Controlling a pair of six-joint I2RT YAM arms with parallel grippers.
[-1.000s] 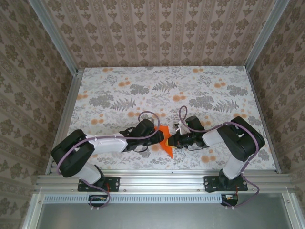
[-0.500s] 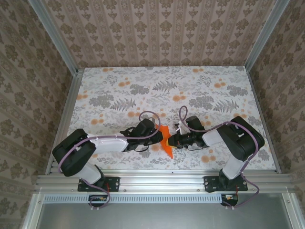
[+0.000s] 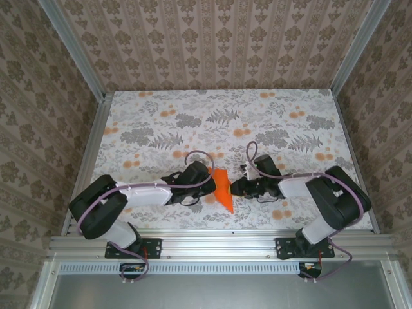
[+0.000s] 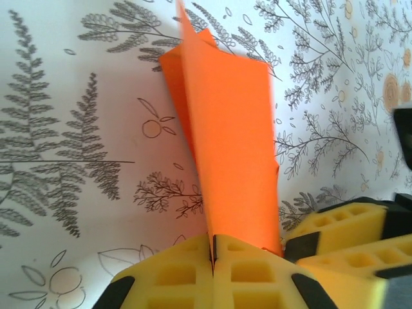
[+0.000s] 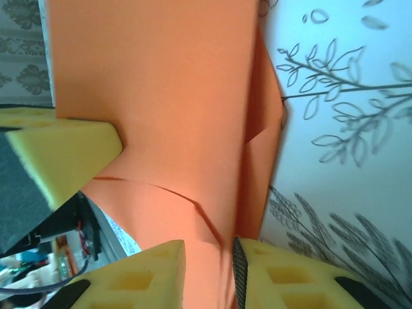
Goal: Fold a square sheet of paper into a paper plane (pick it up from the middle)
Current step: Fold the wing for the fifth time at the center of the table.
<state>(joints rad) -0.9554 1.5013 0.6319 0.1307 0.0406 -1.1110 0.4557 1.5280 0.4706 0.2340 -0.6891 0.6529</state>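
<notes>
Paper plane (image 3: 223,187) at near-centre worktop (image 3: 161,116), between both tools.
Looks light, floppy, crease-prone; left tool (image 4: 212,248) clamped on its folded edge, right tool (image 5: 209,261) jaws parted around it. Best held by the fold.

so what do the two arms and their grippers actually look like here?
Both the left arm and right arm have white links with bulky black joint housings. A thin purple cable loops along each. Fingers are yellow blocks with square recessed cells and black corner inserts. No markings legible.
</notes>
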